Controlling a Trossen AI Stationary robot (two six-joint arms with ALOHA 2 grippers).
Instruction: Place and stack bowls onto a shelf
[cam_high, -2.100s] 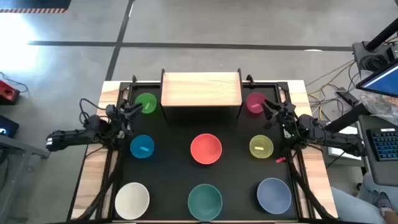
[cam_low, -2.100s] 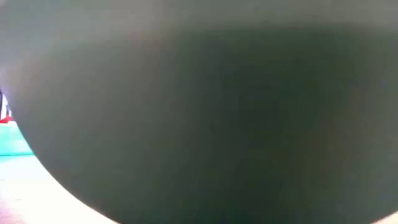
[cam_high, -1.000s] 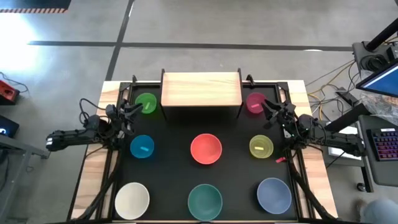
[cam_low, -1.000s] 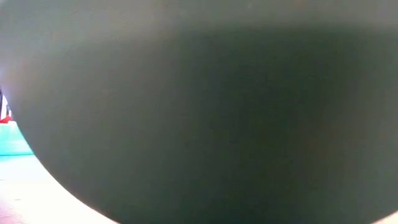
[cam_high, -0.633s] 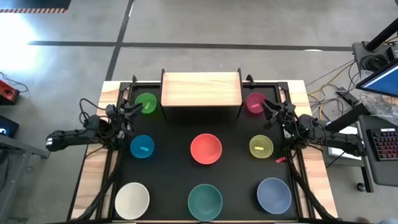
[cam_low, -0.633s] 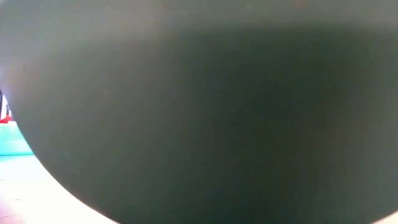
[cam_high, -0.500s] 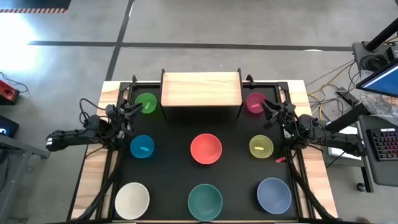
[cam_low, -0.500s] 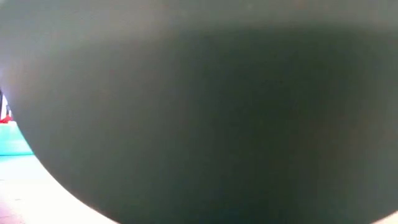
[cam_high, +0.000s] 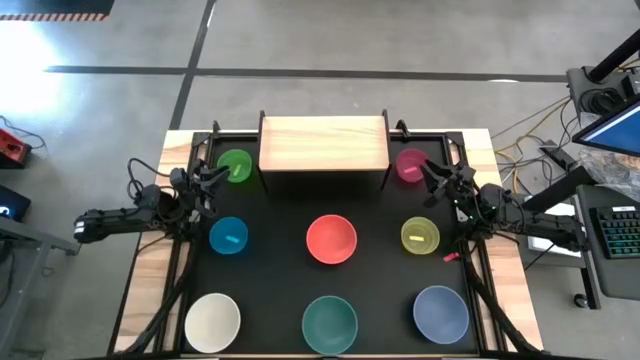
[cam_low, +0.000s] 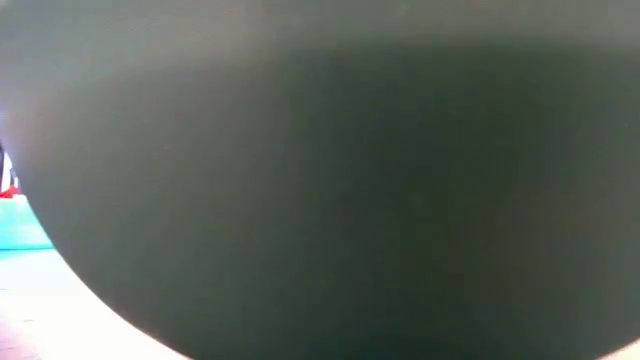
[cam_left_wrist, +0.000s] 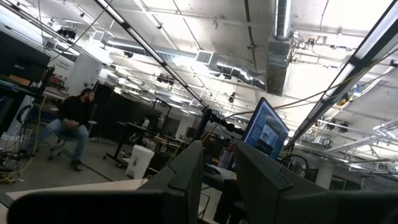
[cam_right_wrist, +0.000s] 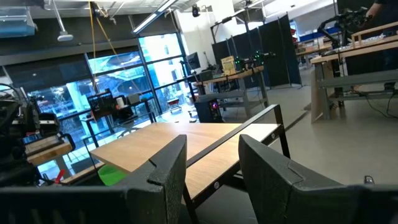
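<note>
Light-wood rectangular shelf (cam_high: 323, 143) on black legs stands bare at the table's far edge. Eight round plastic bowls sit on the black tabletop (cam_high: 275, 250). No readable writing. Left gripper (cam_high: 213, 176) beside the small green bowl (cam_high: 235, 165), right gripper (cam_high: 432, 177) beside the small pink bowl (cam_high: 410, 164); both narrowly parted, holding nothing.

I see the shelf (cam_high: 323, 143) at the table's (cam_high: 275, 270) far edge; bowls (cam_high: 331, 240) lie in rows before and beside it.

Open industrial lab – exposed ceiling ducts (cam_left_wrist: 281, 37), workbenches (cam_right_wrist: 239, 76), monitor (cam_left_wrist: 266, 129), seated person (cam_left_wrist: 69, 127), concrete floor (cam_high: 320, 40)
</note>
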